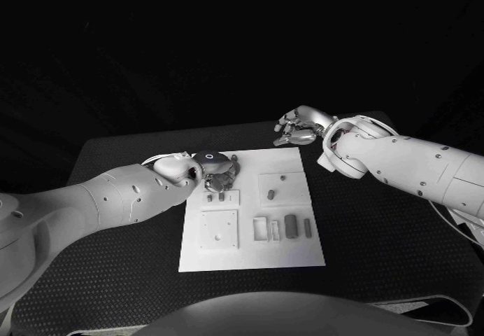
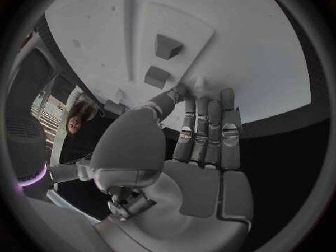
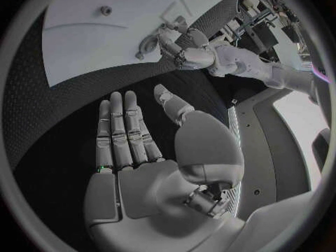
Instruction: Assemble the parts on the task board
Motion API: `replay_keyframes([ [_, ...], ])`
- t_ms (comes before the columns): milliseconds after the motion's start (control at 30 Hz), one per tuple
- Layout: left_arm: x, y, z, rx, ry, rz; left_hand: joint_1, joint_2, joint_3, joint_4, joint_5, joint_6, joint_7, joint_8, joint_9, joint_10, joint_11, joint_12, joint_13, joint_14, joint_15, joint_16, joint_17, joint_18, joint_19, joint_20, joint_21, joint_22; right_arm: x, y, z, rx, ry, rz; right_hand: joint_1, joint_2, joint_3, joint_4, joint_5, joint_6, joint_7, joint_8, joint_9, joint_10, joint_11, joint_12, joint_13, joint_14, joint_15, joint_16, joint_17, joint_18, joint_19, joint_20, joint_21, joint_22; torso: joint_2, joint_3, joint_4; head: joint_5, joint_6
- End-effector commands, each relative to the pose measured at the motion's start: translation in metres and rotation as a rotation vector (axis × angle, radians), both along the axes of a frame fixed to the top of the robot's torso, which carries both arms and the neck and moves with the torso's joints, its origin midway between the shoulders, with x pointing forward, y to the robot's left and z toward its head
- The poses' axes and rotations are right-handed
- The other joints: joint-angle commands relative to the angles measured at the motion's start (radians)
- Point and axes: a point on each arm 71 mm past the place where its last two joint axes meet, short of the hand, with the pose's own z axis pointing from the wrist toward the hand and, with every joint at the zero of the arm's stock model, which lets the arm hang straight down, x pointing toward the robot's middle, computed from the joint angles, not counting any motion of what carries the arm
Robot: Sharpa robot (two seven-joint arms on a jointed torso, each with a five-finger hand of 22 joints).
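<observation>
Black table (image 1: 121, 273) bears task board (image 1: 252, 255) holding parts (image 1: 290, 225); both hands spread, empty.

A black, finely textured mat-like surface (image 1: 121, 280) with rounded far corners spreads out beneath everything, running well past the middle on every side. Its dotted weave shows at close range in the right wrist view (image 3: 49, 129), and a dark band of it (image 2: 280, 123) appears in the left wrist view. Beyond its far edge lies darkness.
</observation>
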Motion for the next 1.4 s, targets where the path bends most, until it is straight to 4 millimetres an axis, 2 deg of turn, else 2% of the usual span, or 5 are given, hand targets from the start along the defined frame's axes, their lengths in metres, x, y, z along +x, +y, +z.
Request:
replay_keyframes([
  [33,-0.002,0.001,-0.003,-0.023,0.011,0.005,-0.002,0.012,0.000,0.005,0.009,0.002,0.006,0.004,0.002,0.010,-0.001,0.003,-0.002,0.009,-0.001,0.003,-0.001,0.013,0.007,-0.004,0.007,0.024,0.000,0.001,0.000,0.002,0.001,0.009,-0.006,0.007,-0.005,0.001,0.001,0.008,0.001,0.005,-0.002,-0.012,-0.004,0.005,-0.002,0.007,0.000,-0.006,0.001,0.004,0.001,0.004,-0.005,0.001,0.000,0.0001,0.0001,0.000,0.000],
  [167,-0.002,0.002,-0.002,-0.033,0.008,0.010,-0.001,0.018,0.002,0.005,0.035,0.002,0.008,0.005,0.001,0.017,-0.002,0.003,-0.004,0.017,-0.004,0.004,-0.004,0.012,0.010,-0.006,0.010,0.023,0.000,0.000,0.000,0.002,0.001,0.009,-0.006,0.007,-0.005,0.001,0.001,0.008,0.001,0.005,-0.002,-0.012,-0.004,0.005,-0.002,0.007,0.000,-0.006,0.002,0.004,0.001,0.004,-0.005,0.002,0.000,-0.0004,0.0005,-0.001,0.000],
  [467,-0.002,0.006,0.001,-0.076,-0.002,0.033,-0.003,0.026,0.004,0.008,0.047,-0.003,0.012,0.003,-0.001,0.021,-0.002,0.001,-0.006,0.021,-0.005,0.002,-0.006,0.012,0.012,-0.008,0.010,0.022,-0.001,0.000,0.000,0.002,0.002,0.009,-0.006,0.007,-0.005,0.000,0.001,0.008,0.001,0.006,-0.002,-0.012,-0.004,0.006,-0.003,0.008,0.000,-0.006,0.002,0.004,0.001,0.004,-0.005,0.002,0.000,-0.0010,0.0010,0.000,0.000],
  [967,-0.002,0.011,0.004,-0.115,-0.014,0.058,0.015,0.036,0.014,-0.004,0.051,-0.006,0.013,0.003,-0.001,0.024,-0.002,-0.003,-0.011,0.025,-0.007,-0.001,-0.011,0.011,0.013,-0.009,0.009,0.022,-0.001,-0.001,0.000,0.004,0.002,0.007,-0.006,0.007,-0.004,0.000,0.001,0.008,0.001,0.006,-0.002,-0.012,-0.004,0.007,-0.003,0.008,-0.001,-0.007,0.003,0.005,0.002,0.004,-0.006,0.002,0.000,-0.0013,0.0017,0.004,0.000],
  [1400,-0.001,0.012,0.005,-0.118,0.001,0.082,0.019,0.021,0.009,-0.016,0.040,-0.009,0.017,0.002,-0.002,0.027,-0.001,-0.006,-0.014,0.028,-0.007,-0.002,-0.013,0.009,0.014,-0.009,0.008,0.021,-0.001,-0.001,0.001,0.005,0.003,0.007,-0.005,0.007,-0.004,0.000,0.001,0.008,0.001,0.006,-0.002,-0.012,-0.005,0.007,-0.004,0.008,-0.001,-0.008,0.004,0.005,0.001,0.005,-0.006,0.002,0.000,-0.0002,0.0010,0.010,0.000],
])
